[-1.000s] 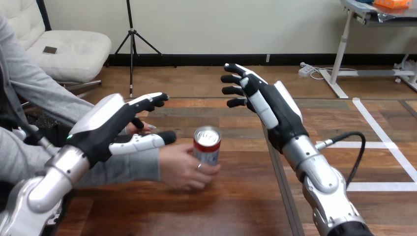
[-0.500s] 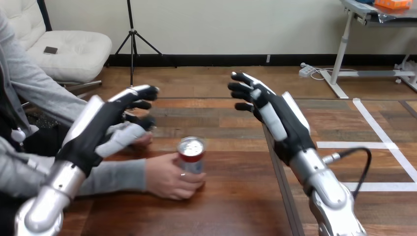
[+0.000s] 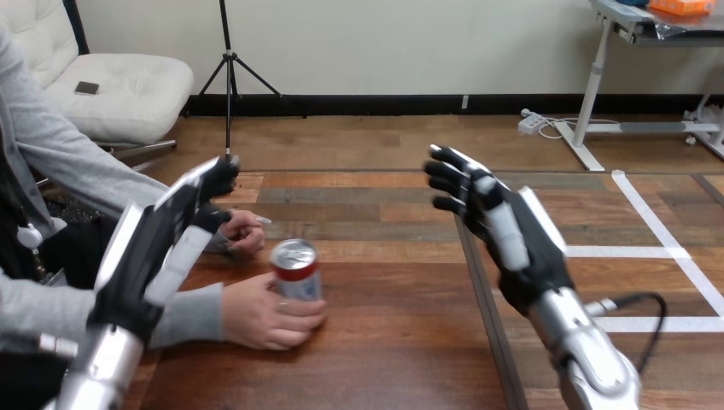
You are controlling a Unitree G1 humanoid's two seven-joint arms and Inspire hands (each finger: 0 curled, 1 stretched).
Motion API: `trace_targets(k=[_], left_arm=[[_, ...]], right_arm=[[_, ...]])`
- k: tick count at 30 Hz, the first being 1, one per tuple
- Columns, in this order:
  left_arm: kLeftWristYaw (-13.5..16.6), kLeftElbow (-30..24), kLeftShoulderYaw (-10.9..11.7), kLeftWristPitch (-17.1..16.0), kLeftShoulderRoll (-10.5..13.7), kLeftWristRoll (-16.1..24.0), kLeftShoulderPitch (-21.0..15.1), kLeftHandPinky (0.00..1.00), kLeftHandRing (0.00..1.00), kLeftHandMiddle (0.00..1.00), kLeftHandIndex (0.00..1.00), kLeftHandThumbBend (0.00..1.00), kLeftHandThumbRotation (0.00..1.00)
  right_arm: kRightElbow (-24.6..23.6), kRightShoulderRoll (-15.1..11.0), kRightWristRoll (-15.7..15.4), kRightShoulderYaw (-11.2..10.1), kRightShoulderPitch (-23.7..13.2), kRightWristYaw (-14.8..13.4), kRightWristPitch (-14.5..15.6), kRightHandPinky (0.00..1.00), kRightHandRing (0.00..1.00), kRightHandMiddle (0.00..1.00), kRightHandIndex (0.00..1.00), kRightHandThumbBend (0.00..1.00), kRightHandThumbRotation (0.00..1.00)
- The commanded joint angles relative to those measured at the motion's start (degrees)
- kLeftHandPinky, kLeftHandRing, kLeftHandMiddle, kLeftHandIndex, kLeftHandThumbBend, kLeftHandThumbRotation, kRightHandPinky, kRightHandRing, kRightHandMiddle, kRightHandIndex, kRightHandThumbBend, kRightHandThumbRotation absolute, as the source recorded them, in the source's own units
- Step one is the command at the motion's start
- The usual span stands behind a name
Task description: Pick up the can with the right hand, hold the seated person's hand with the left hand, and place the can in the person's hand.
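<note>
While the person's hand (image 3: 260,320) grips the can (image 3: 296,272) on the table (image 3: 393,342), left hand (image 3: 152,254), right hand (image 3: 510,239) hover released.

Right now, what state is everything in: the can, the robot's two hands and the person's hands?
Can: upright on the table, gripped by the person's nearer hand.
Person's nearer hand: curled round the can.
Person's farther hand: loosely curled, beyond the can.
Left hand: open, raised, holding nothing.
Right hand: open, raised, apart from the can.
</note>
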Motion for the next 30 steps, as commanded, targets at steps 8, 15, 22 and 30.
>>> trace_targets(k=[8,15,22,30], left_arm=[[-0.87,0.15,2.88,-2.18,-2.84,-2.17,3.02,0.85,0.90,0.89,0.86,0.40,0.92],[0.55,-0.92,2.89,-4.04,-4.66,-0.63,6.64,0.86,0.89,0.88,0.85,0.35,0.88],[2.83,-0.14,3.34,-6.89,-6.53,0.99,8.11,0.83,0.87,0.87,0.82,0.38,0.85],[5.14,1.50,4.08,-10.78,-9.22,1.24,8.43,0.75,0.82,0.82,0.78,0.36,0.84]], right_arm=[[-3.81,-1.49,4.27,-2.91,1.94,3.20,-2.05,0.90,0.92,0.89,0.89,1.00,1.00],[-5.09,-1.18,5.53,-3.79,5.09,3.75,-1.79,0.91,0.92,0.89,0.89,1.00,1.00],[-5.60,-0.87,7.56,-4.46,7.23,5.98,-1.12,0.95,0.92,0.90,0.91,1.00,1.00],[-6.64,-0.60,8.82,-4.74,9.79,7.55,-0.31,0.97,0.92,0.90,0.92,1.00,1.00]])
